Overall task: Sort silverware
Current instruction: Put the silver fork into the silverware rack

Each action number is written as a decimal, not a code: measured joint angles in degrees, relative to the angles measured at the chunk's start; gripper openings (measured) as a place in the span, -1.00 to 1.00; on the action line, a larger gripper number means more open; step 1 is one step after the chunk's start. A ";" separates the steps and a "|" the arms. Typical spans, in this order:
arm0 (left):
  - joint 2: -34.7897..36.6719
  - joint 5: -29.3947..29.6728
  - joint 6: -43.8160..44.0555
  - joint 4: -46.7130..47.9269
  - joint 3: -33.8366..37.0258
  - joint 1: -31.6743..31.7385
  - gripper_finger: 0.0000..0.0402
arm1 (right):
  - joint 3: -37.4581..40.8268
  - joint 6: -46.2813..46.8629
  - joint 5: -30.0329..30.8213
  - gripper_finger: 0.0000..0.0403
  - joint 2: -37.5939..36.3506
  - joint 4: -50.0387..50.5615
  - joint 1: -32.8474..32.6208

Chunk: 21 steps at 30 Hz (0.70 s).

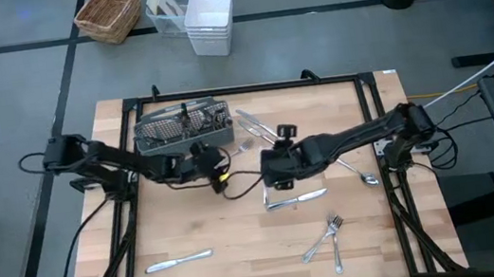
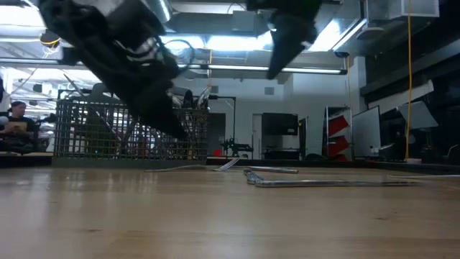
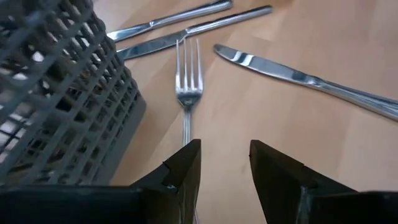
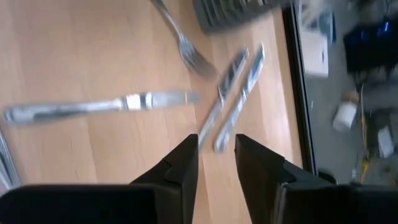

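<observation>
The left gripper hovers just beside the grey mesh caddy, its fingers parted with nothing between them, above the handle of a fork lying on the table. The right gripper hangs near the middle of the table, its fingers a little apart and empty. The silverware lies scattered on the wood: knives near the caddy and at the front left, forks at the front right, a spoon by the right edge.

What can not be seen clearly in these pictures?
- Caddy contents: high view, too small to count; low view, left arm in front.
- Fork handle: left wrist view, hidden behind the left gripper.
- Knives: right wrist view, blurred, lower ends hidden behind the right gripper.
</observation>
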State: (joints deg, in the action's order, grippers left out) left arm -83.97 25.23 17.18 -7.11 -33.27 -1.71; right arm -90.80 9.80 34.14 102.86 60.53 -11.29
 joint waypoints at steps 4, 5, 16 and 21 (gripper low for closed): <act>-5.63 -1.26 -2.27 0.11 -3.80 1.98 -0.36 | 0.00 5.06 -0.22 -0.47 -1.24 7.94 -0.50; -7.03 -1.26 -2.88 0.15 -4.87 2.47 -0.36 | 0.00 5.92 -0.21 -0.47 -1.25 9.50 -0.81; -16.07 -1.37 -3.26 0.47 -10.49 6.52 -0.36 | 0.00 13.90 2.02 -0.47 -1.22 23.16 -6.08; -17.33 -1.09 -2.61 1.05 -10.50 7.66 -0.36 | 0.04 18.41 5.69 -0.47 -1.19 27.93 -9.17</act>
State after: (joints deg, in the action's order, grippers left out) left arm -101.30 24.14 14.57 -6.06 -43.77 5.94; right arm -90.76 28.21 39.83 101.67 88.46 -20.46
